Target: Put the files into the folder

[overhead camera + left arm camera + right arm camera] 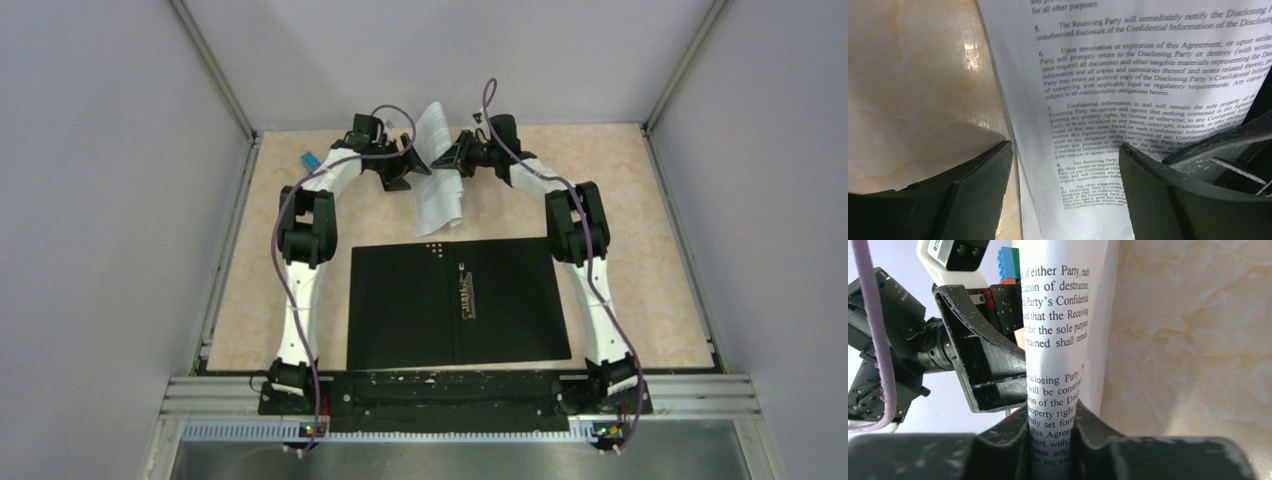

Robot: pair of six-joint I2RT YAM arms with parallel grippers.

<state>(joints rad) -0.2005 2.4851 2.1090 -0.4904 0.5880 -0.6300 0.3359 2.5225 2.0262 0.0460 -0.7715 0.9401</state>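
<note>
The print on the files reads clearly from the left wrist. It is a numbered legal agreement, with lines such as "Upon termination or expiration of this Agreement", "promptly return to the Disclosing Party or destroy" and "Confidential Information is and will remain the sole property of". From the right wrist I can make out "either Party, each", "of destruction", "for the sole purpose" and "retained shall". The smallest paragraphs at the bottom of the page are too fine to read.

The sheets are white with black text. They are at the far side of the table, between the two wrists, lifted and bowed, with the lower end drooping down to the tabletop. How many sheets are in the bundle I cannot tell.

The folder lies flat and open on the near half of the table between the arms, well apart from the paper. Its black inside faces up, with a metal clip along the spine and a few pale dots at its far edge.

The right gripper is pinched narrow on the edge of the paper, both fingers pressed against it. The left gripper stands wide, its fingers apart with the page running across the gap and nothing clamped.

A blue-and-orange toy block sits at the far left, near the left wrist.
</note>
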